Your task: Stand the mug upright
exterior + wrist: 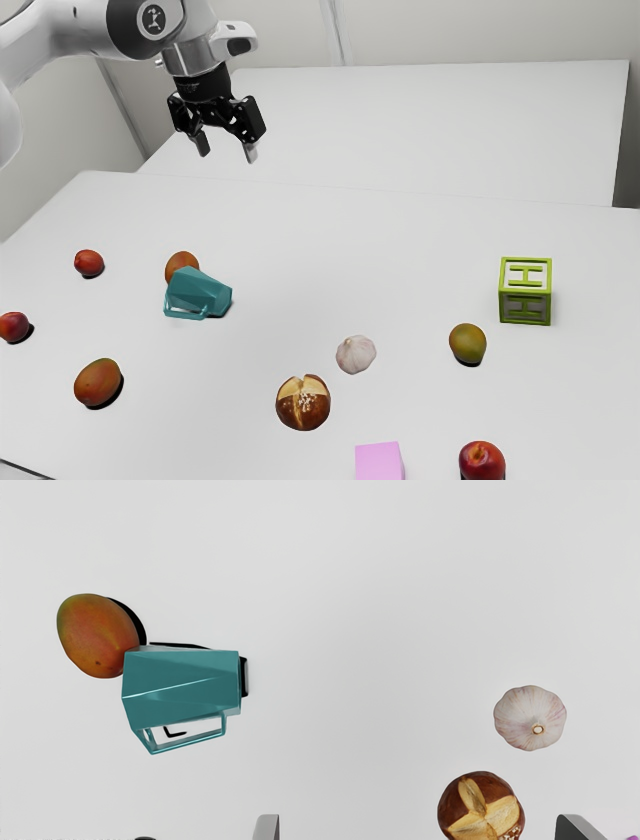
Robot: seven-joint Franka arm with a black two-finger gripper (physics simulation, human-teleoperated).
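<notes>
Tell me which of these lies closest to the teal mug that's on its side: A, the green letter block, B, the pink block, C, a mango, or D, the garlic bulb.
C: a mango lies right by one end of the teal mug, its edge meeting the mug's in the wrist view.
</notes>
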